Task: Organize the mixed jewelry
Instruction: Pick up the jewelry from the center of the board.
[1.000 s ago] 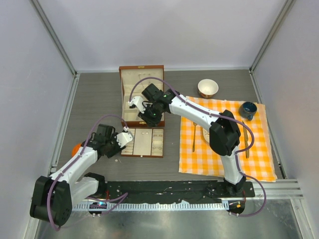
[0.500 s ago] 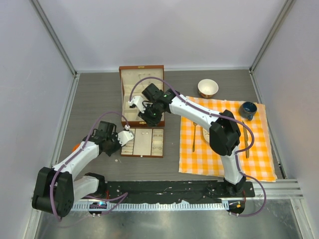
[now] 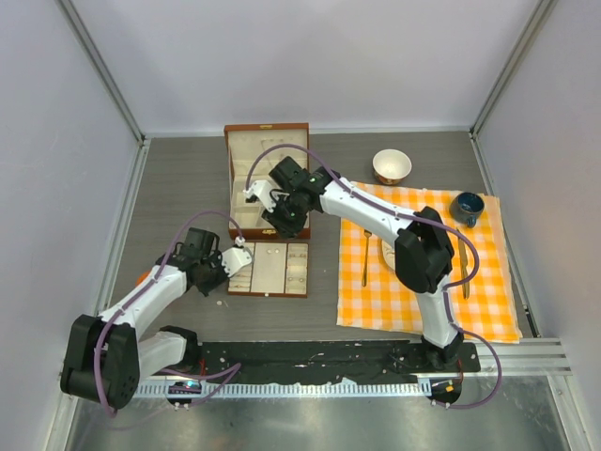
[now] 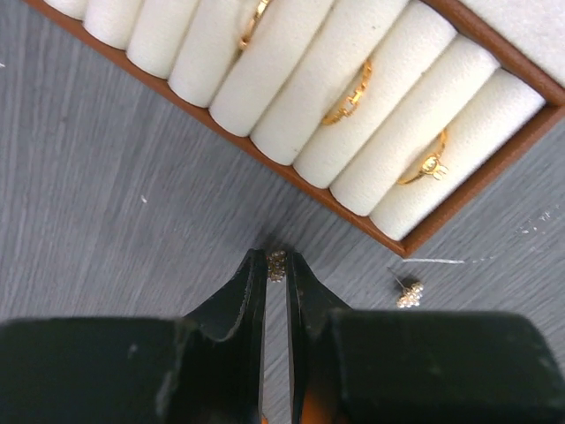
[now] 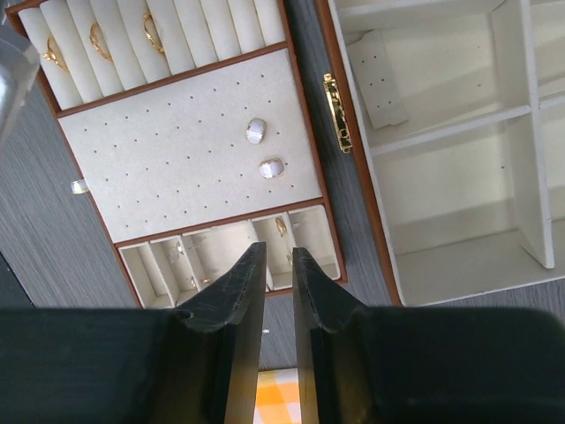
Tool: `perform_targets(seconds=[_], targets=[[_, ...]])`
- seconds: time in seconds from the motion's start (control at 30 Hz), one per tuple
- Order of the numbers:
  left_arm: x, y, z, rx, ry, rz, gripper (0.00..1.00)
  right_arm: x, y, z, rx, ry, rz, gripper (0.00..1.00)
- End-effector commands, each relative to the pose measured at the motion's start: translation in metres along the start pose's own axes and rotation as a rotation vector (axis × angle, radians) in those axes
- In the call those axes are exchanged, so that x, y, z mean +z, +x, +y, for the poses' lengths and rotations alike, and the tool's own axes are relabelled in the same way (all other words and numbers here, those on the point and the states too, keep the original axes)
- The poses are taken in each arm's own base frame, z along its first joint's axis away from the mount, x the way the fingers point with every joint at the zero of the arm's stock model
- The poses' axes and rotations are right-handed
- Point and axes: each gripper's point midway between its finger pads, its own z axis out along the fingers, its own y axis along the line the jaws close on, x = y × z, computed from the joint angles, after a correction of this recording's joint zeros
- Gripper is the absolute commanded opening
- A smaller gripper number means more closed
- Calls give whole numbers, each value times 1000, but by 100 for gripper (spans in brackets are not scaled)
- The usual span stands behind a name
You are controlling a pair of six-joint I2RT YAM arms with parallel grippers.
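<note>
On the grey tabletop just off the corner of the cream-lined tray (image 4: 415, 234), my left gripper (image 4: 277, 258) is shut on a tiny beaded stud earring (image 4: 277, 265), pinched at the fingertips. A second matching stud (image 4: 409, 294) lies loose to its right, beside a thin silvery chain (image 4: 494, 256). Gold rings (image 4: 349, 93) sit in the tray's cream rolls. From above, the left gripper (image 3: 223, 280) is at the tray's (image 3: 282, 292) left front corner. My right gripper (image 5: 279, 252) hovers over the tray (image 5: 177, 150), jaws a narrow gap apart, holding nothing.
The open brown wooden box (image 3: 268, 132) stands behind the tray. To the right an orange checked cloth (image 3: 423, 301) carries a gold fork (image 3: 364, 258), a knife (image 3: 463, 268), a plate (image 3: 392, 166) and a blue cup (image 3: 467, 208). Two pale studs (image 5: 256, 131) sit on the tray's dotted panel.
My left gripper's jaws have closed onto the stud earring beside the tray. The right arm has stayed put.
</note>
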Motion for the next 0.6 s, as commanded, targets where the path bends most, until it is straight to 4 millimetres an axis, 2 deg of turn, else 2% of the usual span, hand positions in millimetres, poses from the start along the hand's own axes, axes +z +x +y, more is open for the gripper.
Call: perform_targets(seconds=[0.0,0.17,0.2,0.27,0.3,0.37,0.4,0.47,0.5,0.57], targets=[[-16,-7,-5,3,45,-11,7,-19,-20,-10,4,33,-78,24],[-30,-21,-7,-10,87,-40,4,-22,-19,-12,9,37,-80,24],[-34,-30,-6,-12,95,-69,3,-24,-19,-13,11,41,-84,24],[-39,-34,-9,-36,123,-77,2,-25,-18,-14,13,42,-82,24],[-44,-44,-7,-39,132,-106,1,-25,-18,-15,14,45,-82,24],[-50,-50,-10,-72,169,-117,0,-27,-17,-19,22,52,-82,24],[-57,-60,-5,-79,167,-145,0,-28,-16,-20,30,52,-85,23],[-64,-71,-10,-127,237,-184,0,-32,-15,-28,50,61,-94,23],[-73,-84,-5,-134,247,-220,0,-34,-15,-30,60,60,-98,23],[-82,-98,-14,-185,351,-254,0,-40,-14,-39,93,56,-117,22]])
